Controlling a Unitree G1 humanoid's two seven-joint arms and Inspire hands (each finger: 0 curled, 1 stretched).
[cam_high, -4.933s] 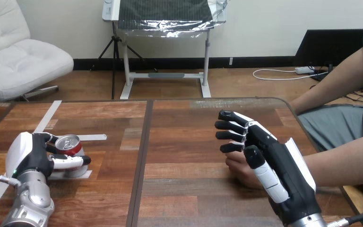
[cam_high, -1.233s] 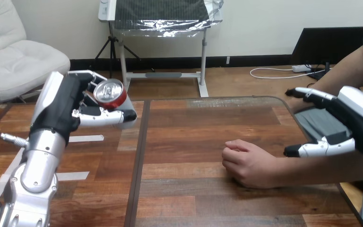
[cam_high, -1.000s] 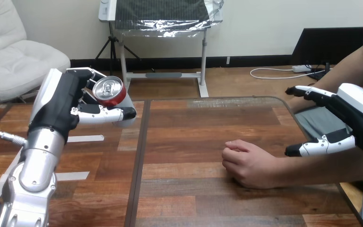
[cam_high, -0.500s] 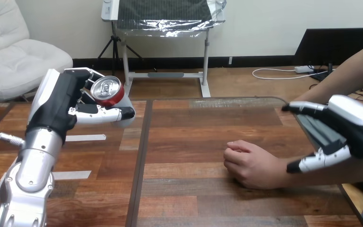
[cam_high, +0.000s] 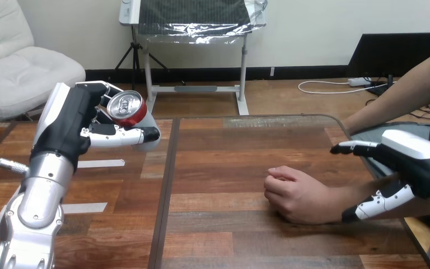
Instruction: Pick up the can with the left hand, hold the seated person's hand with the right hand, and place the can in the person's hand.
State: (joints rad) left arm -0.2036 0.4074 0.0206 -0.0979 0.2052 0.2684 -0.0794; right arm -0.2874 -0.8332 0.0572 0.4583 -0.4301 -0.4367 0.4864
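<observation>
A red can [cam_high: 129,110] with a silver top is raised above the table's left part, and my left hand [cam_high: 73,126] is shut on it, thumb across its front. The person's hand [cam_high: 294,193] rests as a loose fist on the wood at centre right, forearm running off to the right. My right hand [cam_high: 411,168] hovers over that forearm near the right edge, open, fingers stretched toward the left above it and thumb below them against the forearm's near side. Nothing is curled round the wrist.
The wooden table [cam_high: 224,168] has a dark seam [cam_high: 167,185] running front to back left of centre. White tape strips [cam_high: 98,163] lie on its left part. The person's other arm [cam_high: 403,92] reaches in at the upper right.
My right hand has dropped lower and moved in over the person's forearm. The left hand with the can has stayed raised in the same spot. The person's fist has not moved.
</observation>
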